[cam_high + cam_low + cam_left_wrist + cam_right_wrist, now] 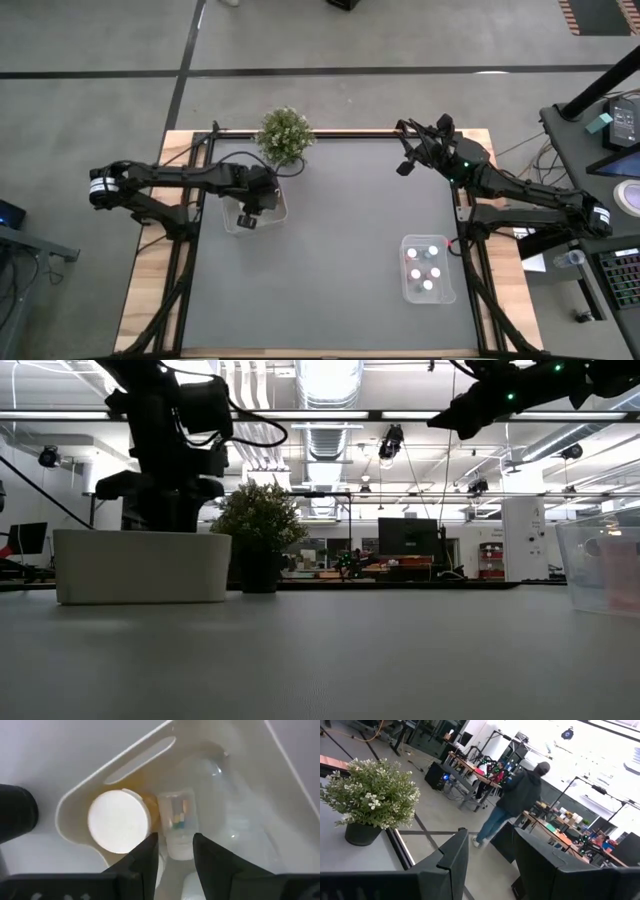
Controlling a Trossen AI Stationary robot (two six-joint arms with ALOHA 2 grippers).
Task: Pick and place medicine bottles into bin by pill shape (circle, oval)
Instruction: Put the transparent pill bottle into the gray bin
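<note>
My left gripper (247,218) points down into a whitish bin (280,212) at the table's far left and is shut on a tiny clear medicine bottle (176,817) with coloured pills inside. Beside it in the bin stands a larger amber bottle with a wide white cap (119,821). A second, clear bin (408,290) at the near right holds several small white-capped bottles (424,270). My right gripper (405,160) hangs raised over the far right of the table, open, with nothing between its fingers (455,865). My left gripper pinches the tiny bottle's white end (179,849) between its two fingers (147,857). The fingers come from above, slanting steeply down. The bottle's clear body reaches out past the fingertips toward the bin floor; whether it touches the floor does not show.
A green potted plant (285,135) stands at the far edge just behind the left bin, close to the left arm. In the low view the left bin's wall (140,565) hides the left fingertips. A wide stretch of grey mat (330,250) lies between the two bins.
</note>
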